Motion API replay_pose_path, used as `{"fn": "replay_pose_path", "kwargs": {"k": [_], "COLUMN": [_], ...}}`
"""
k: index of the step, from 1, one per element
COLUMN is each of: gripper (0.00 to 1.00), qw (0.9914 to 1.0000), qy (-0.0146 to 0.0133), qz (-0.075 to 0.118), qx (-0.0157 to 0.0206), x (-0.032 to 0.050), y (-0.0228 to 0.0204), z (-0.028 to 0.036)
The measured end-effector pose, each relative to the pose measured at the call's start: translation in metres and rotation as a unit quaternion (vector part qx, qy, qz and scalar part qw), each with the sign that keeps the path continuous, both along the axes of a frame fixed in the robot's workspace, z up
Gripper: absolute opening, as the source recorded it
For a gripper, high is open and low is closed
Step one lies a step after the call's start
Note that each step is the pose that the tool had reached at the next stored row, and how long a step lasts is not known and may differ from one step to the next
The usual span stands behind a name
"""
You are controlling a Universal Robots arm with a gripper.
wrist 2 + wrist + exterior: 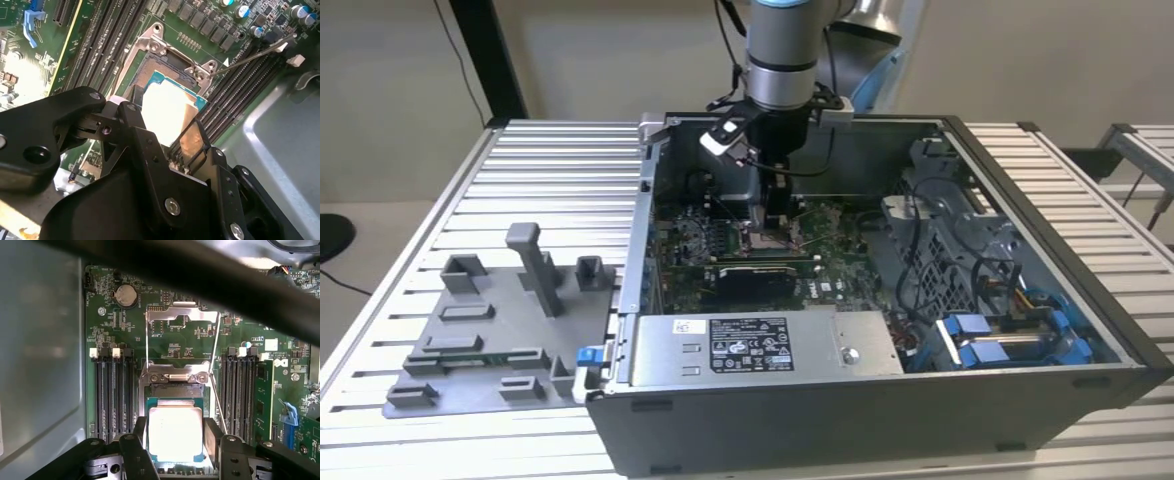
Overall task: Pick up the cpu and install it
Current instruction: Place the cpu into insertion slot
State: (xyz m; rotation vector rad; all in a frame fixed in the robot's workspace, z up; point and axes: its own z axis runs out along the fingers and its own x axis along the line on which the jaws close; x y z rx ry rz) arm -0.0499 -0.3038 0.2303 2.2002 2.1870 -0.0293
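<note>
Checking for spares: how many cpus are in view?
1. The cpu is held in the gripper at the open socket of the motherboard, inside the computer case. Another could be hidden behind the arm.

I count one robot arm (781,50) with one gripper (778,222), one computer case (854,425), one green motherboard (110,325), one cpu (175,432), one metal socket frame (175,376), one round battery (125,295), one power supply box (747,345) and one grey tray (467,350). The memory slots (112,390) stand in two groups.
</note>
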Motion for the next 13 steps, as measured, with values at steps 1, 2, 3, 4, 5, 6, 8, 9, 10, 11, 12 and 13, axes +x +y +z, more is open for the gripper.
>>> {"fn": "replay_pose_path", "kwargs": {"k": [1, 2, 3, 4, 5, 6, 8, 9, 10, 11, 12, 13], "gripper": [0.0, 0.0, 0.0, 0.0, 0.0, 0.0, 0.0, 0.0, 0.0, 0.0, 0.0, 0.0], "qw": [1.0, 1.0, 1.0, 1.0, 1.0, 1.0, 1.0, 1.0, 1.0, 1.0, 1.0, 1.0], "qy": [0.0, 0.0, 0.0001, 0.0001, 0.0001, 0.0001, 0.0001, 0.0001, 0.0, 0.0, 0.0001, 0.0001], "qz": [0.0, 0.0, 0.0, 0.0, 0.0, 0.0, 0.0, 0.0, 0.0, 0.0, 0.0, 0.0], "qx": [0.0, -0.0001, -0.0001, -0.0001, -0.0001, -0.0002, -0.0001, -0.0002, -0.0001, -0.0001, -0.0001, -0.0001], "x": [0.0, 0.0, 0.0, 0.0, 0.0, 0.0001, 0.0004, 0.0005, 0.0008, 0.001, 0.0011, 0.0012], "y": [-0.0001, -0.0002, -0.0001, -0.0002, -0.0002, -0.0004, -0.0013, -0.0019, -0.0024, -0.0026, -0.0028, -0.0029], "z": [-0.0011, -0.0022, -0.0036, -0.0046, -0.0052, -0.0054, -0.0062, -0.0066, -0.0081, -0.009, -0.0099, -0.0111]}}
